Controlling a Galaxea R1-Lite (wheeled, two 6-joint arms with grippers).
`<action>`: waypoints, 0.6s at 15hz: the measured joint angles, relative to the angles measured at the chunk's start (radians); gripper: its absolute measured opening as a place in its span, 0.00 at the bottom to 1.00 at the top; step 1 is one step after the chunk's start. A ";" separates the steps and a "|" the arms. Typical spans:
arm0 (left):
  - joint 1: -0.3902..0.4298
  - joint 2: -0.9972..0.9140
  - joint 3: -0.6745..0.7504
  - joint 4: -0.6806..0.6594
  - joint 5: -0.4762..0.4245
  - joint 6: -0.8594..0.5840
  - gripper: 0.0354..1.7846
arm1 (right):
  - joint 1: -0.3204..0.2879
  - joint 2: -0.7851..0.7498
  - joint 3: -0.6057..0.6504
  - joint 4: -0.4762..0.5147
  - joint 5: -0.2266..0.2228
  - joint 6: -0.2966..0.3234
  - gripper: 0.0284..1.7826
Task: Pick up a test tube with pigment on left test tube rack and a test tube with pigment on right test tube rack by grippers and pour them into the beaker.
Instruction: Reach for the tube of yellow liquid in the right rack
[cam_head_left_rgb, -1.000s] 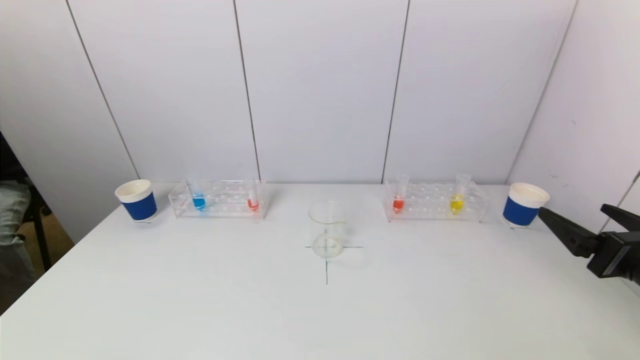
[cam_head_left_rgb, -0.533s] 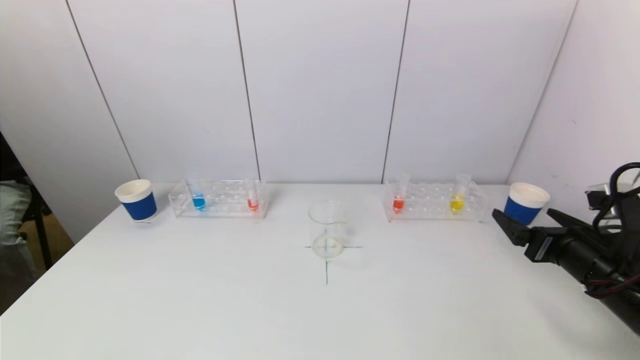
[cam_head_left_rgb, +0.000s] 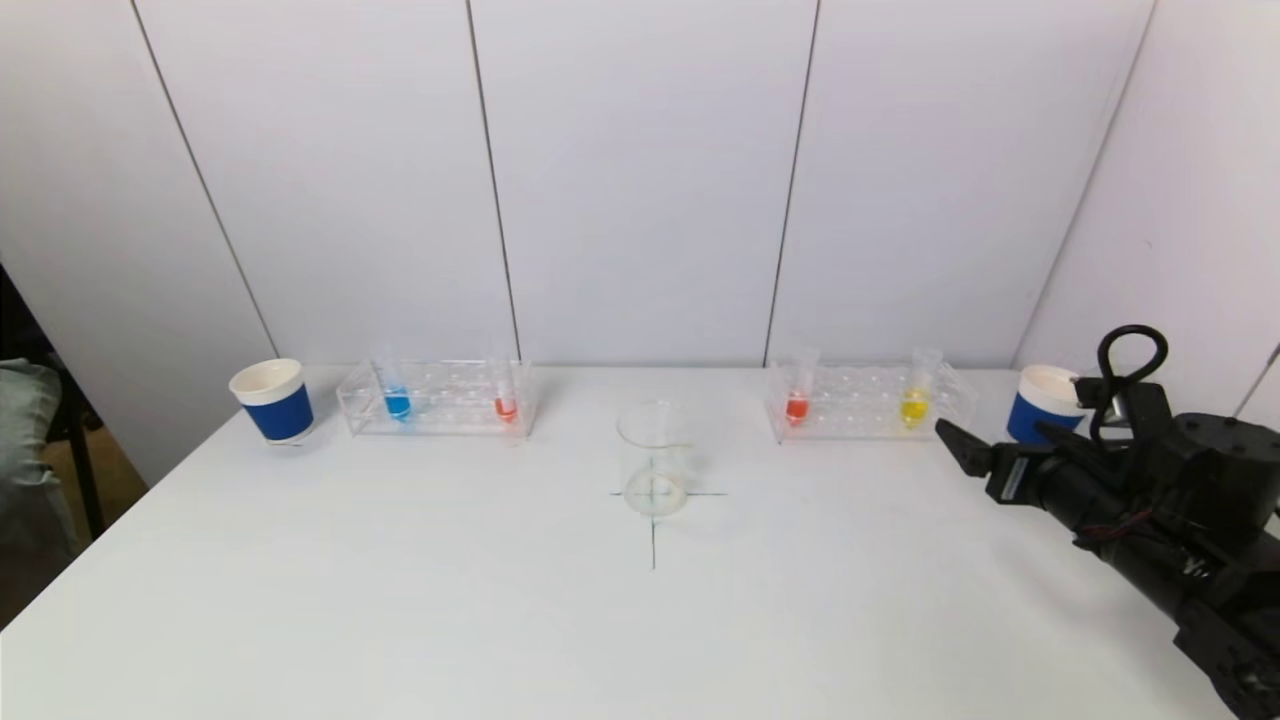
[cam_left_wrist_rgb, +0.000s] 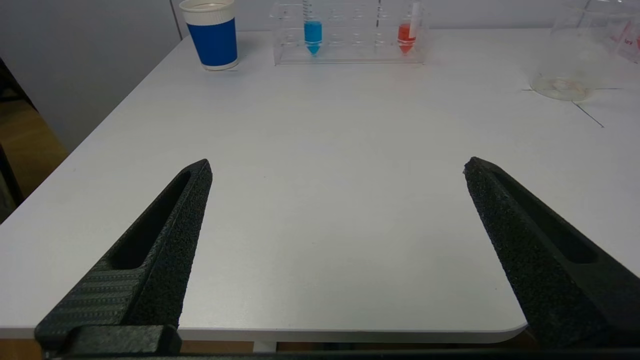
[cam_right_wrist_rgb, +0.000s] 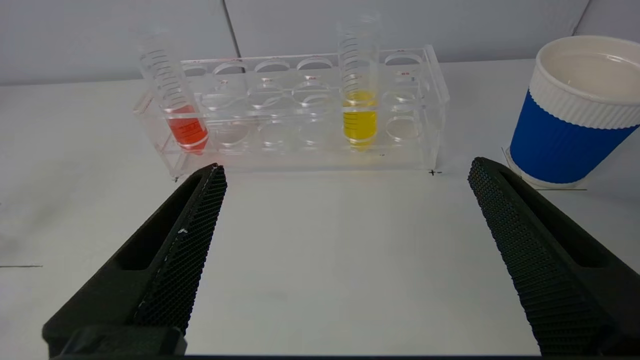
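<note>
Yellow-pigment tube (cam_right_wrist_rgb: 359, 90) upright in right rack (cam_right_wrist_rgb: 300, 115) at bench (cam_head_left_rgb: 640, 600) rear, dead ahead of right gripper (cam_right_wrist_rgb: 345, 177), fingers wide apart, empty, nearer arm; red tube (cam_right_wrist_rgb: 177, 107) leaning, off-centre; left gripper (cam_left_wrist_rgb: 337, 167) likewise open, empty, at near edge.

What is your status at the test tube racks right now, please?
Right gripper open, facing right rack, nothing held. Left gripper open at table edge. Yellow tube racked. Path clear.
</note>
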 joint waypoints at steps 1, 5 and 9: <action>0.000 0.000 0.000 0.000 0.000 0.000 0.99 | 0.000 0.017 -0.017 0.000 -0.001 0.000 0.99; 0.000 0.000 0.000 0.000 0.000 0.001 0.99 | 0.000 0.078 -0.093 0.000 -0.003 0.001 0.99; 0.000 0.000 0.000 0.000 0.000 0.000 0.99 | 0.000 0.134 -0.165 0.000 -0.027 0.001 0.99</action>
